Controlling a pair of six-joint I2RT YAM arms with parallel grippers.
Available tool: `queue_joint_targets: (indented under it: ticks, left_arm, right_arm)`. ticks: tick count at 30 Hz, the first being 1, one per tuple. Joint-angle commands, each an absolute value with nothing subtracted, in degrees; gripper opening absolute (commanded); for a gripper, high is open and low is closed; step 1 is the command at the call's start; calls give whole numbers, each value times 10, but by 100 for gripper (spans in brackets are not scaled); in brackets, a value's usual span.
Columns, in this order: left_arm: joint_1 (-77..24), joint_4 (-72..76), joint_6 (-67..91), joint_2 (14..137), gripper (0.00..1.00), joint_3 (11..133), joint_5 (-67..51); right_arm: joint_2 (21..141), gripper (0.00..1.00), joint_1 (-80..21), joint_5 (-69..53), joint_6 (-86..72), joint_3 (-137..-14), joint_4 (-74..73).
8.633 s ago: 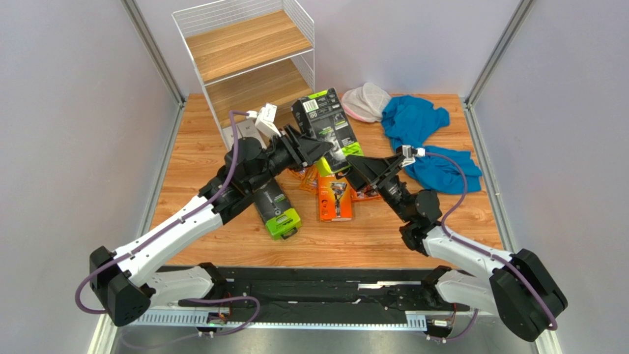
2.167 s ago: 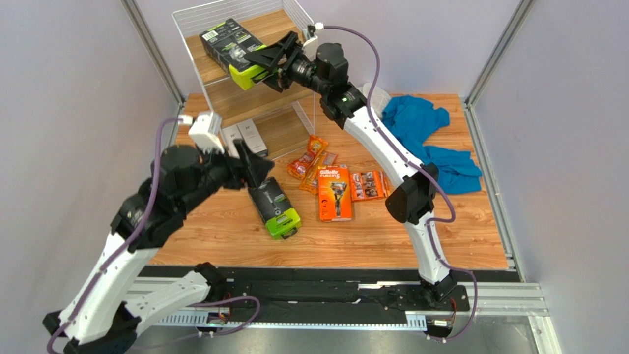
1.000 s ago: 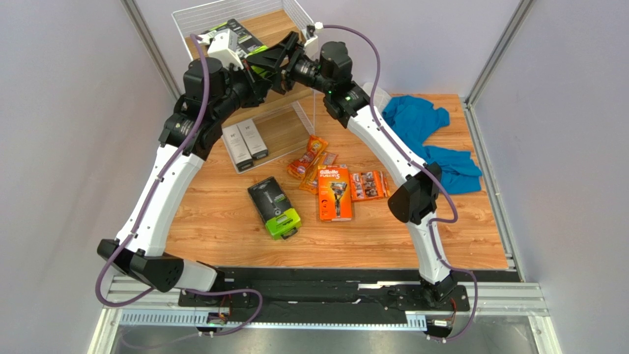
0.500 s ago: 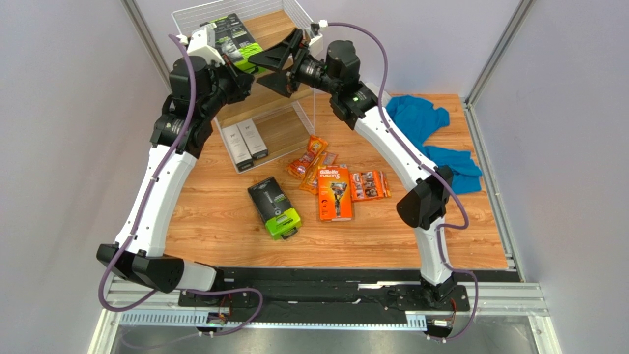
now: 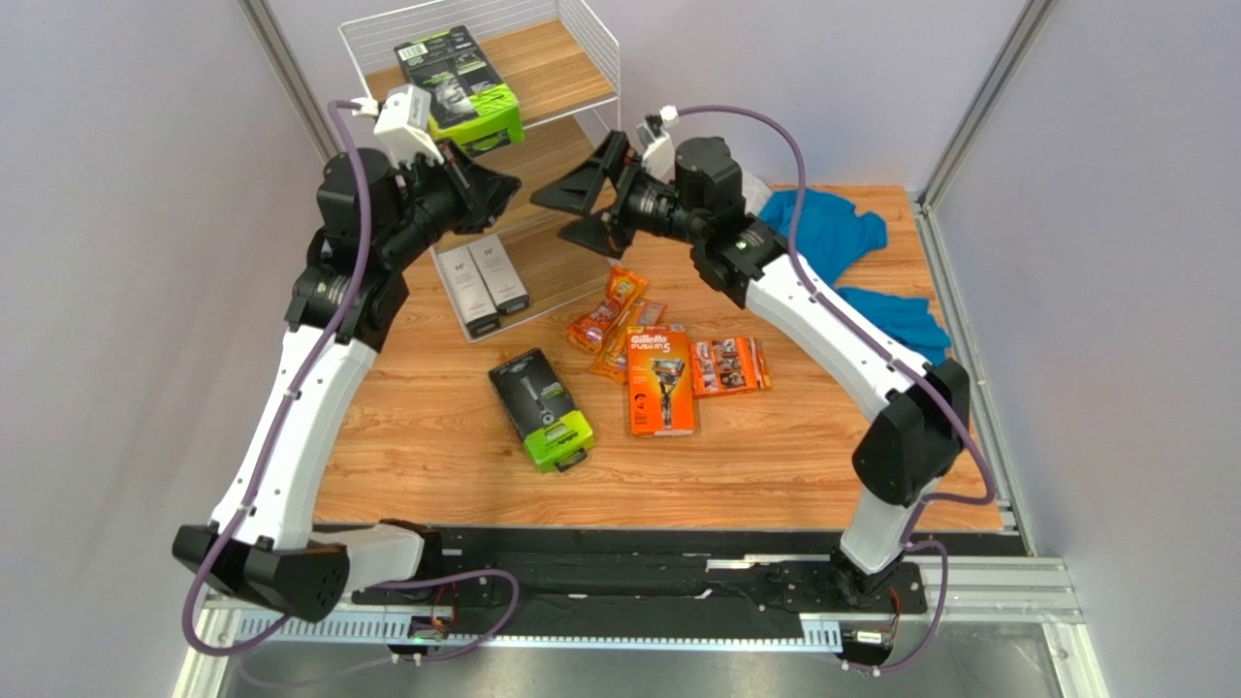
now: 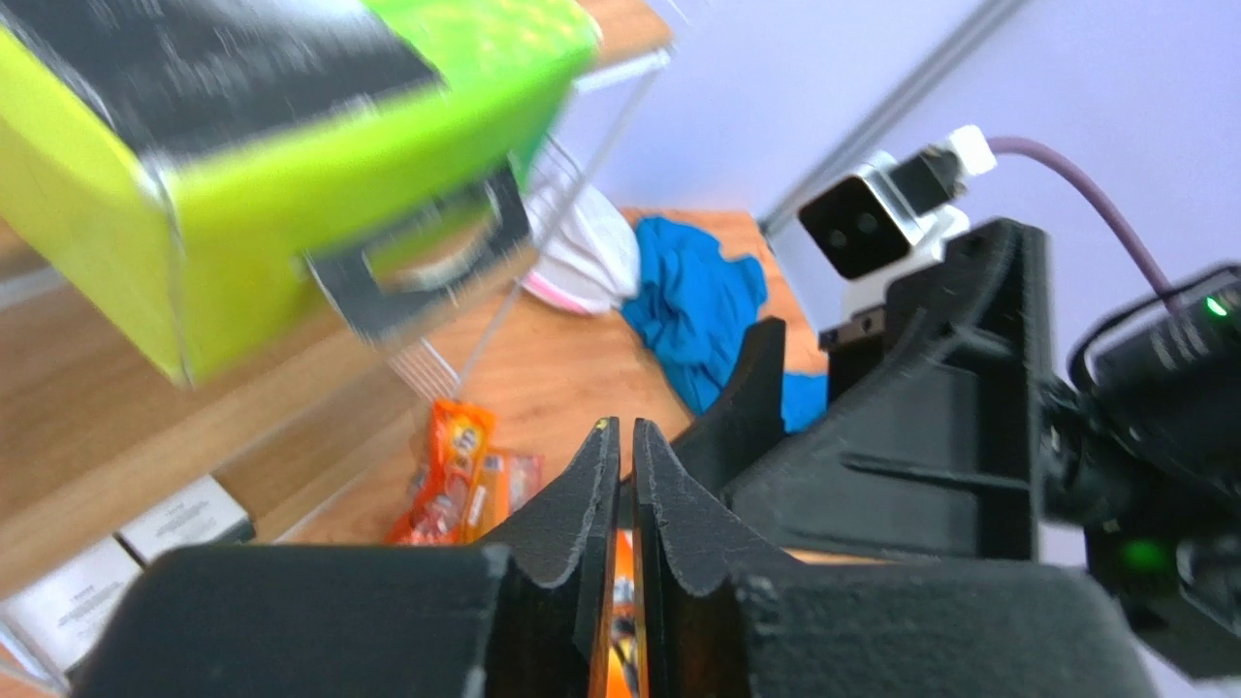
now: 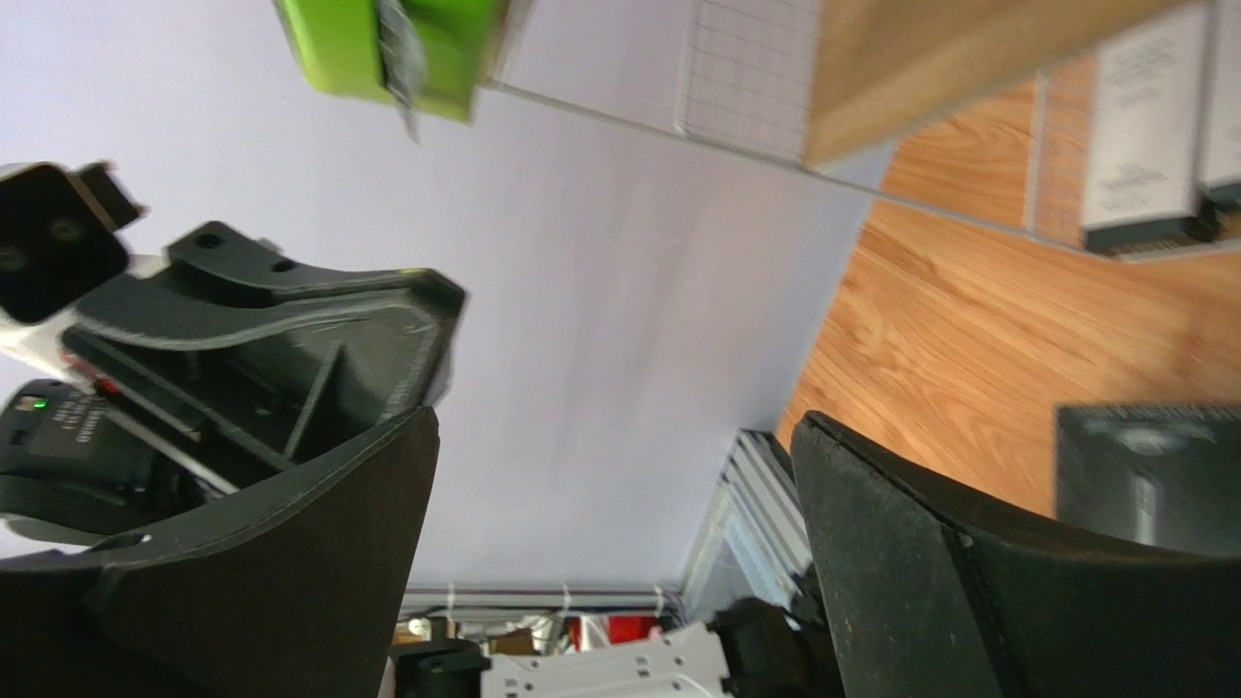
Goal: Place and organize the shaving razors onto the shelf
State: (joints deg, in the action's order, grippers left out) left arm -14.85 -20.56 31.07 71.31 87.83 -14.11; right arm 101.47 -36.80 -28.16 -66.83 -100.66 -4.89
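One black pack with a lime-green end (image 5: 459,90) lies on the top tier of the white wire shelf (image 5: 576,70); its green end shows in the left wrist view (image 6: 292,175) and the right wrist view (image 7: 386,44). A second black and green pack (image 5: 542,410), one orange Gillette box (image 5: 660,381) (image 5: 726,365) and the orange blister packs (image 5: 612,309) lie on the table. My left gripper (image 5: 503,185) is shut and empty in front of the shelf (image 6: 622,436). My right gripper (image 5: 561,211) is open and empty beside it (image 7: 612,480).
Two slim grey-white boxes (image 5: 485,285) lie on the shelf's bottom tier. A blue cloth (image 5: 838,247) lies at the back right of the table. The two grippers face each other closely in front of the shelf's middle tier.
My right gripper has let go of the black and green pack on the top tier and drawn back down and right. My left gripper has drawn back from the top tier.
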Motion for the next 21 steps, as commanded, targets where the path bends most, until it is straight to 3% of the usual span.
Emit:
queue_joint_targets:
  ticks: [1, 2, 9, 21]
  left_arm:
    - [-147, -227, 323, 640, 24, 839, -198]
    - [-147, -235, 327, 628, 32, 810, -198]
    - [-147, -302, 433, 521, 61, 630, -168]
    - [-147, -338, 527, 425, 73, 407, -155]
  right_arm:
    - [931, 95, -384, -251, -587, -938, -79]
    - [923, 95, -389, -244, -579, -912, -101]
    - [871, 95, -434, -207, -555, -749, -120]
    - [765, 91, -490, -156, -681, -407, 94]
